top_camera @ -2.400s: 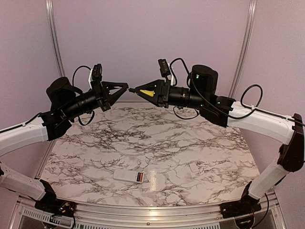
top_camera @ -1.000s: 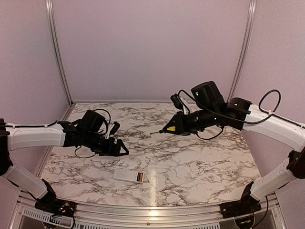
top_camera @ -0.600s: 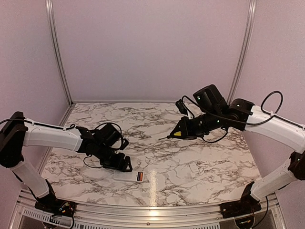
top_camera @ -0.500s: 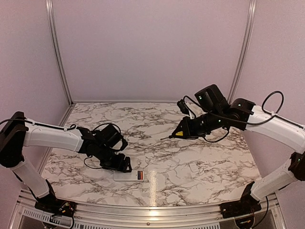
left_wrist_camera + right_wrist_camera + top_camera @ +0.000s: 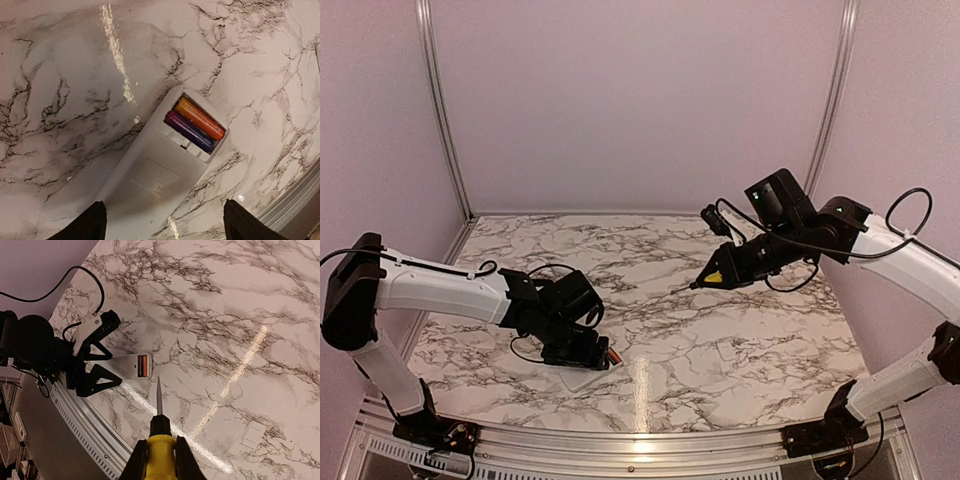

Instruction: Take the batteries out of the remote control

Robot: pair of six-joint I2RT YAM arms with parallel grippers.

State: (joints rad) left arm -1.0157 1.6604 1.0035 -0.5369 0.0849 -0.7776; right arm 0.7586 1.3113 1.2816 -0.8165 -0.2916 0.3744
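Note:
The white remote control (image 5: 155, 180) lies flat near the table's front edge, its battery compartment uncovered. Two batteries sit in it side by side, one orange (image 5: 200, 118) and one purple (image 5: 189, 132). My left gripper (image 5: 165, 231) hovers open just above the remote's body, one fingertip (image 5: 92, 225) on each side of it. From above, the left gripper (image 5: 588, 358) covers most of the remote (image 5: 576, 379). My right gripper (image 5: 160, 444) is shut on a yellow-handled screwdriver (image 5: 160, 456), held in the air over the table's right part (image 5: 717, 277), well away from the remote (image 5: 129, 366).
A small white cover plate (image 5: 253, 434) lies flat on the marble to the right of the remote, also seen from above (image 5: 725, 350). The metal front rail (image 5: 87, 427) runs close beside the remote. Pink walls enclose the table.
My left arm has swung forward and down until its open gripper sits over the remote. My right arm has drawn back to the right with the screwdriver.

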